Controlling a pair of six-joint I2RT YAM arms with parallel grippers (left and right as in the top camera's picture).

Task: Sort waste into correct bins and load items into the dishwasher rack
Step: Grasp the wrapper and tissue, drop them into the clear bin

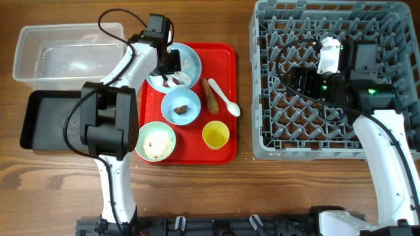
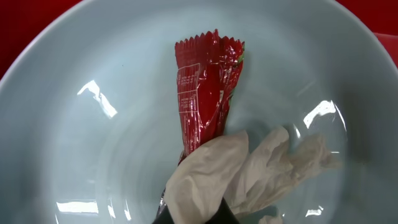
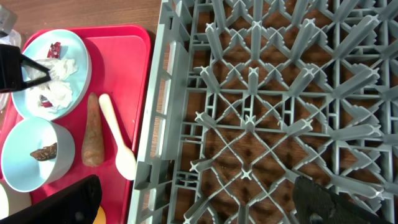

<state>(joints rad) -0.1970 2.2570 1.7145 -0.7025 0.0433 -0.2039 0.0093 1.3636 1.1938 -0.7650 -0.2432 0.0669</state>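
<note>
Left fingers (image 1: 170,69) are down in the plate (image 1: 190,60), tips buried under white crumpled paper. Can't tell their gap or whether they have a grip. Wrapper (image 2: 208,93) sits dead ahead, long axis running straight away from the tips, near end touching them. Left arm is far nearer. Right fingers (image 3: 196,183) are spread wide and empty over the rack (image 1: 394,26). Tub (image 1: 65,56) and black tray (image 1: 49,121) are on the desk (image 1: 216,196), left of the red tray (image 1: 226,52). My read: only the plate rim obstructs. Blue bowl (image 1: 180,106) is just beside.

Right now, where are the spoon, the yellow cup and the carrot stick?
Spoon (image 3: 125,160): right wrist view, its scoop end.
Yellow cup (image 1: 215,135): overhead view, its inside floor.
Carrot stick (image 3: 93,134): right wrist view, its middle.
</note>
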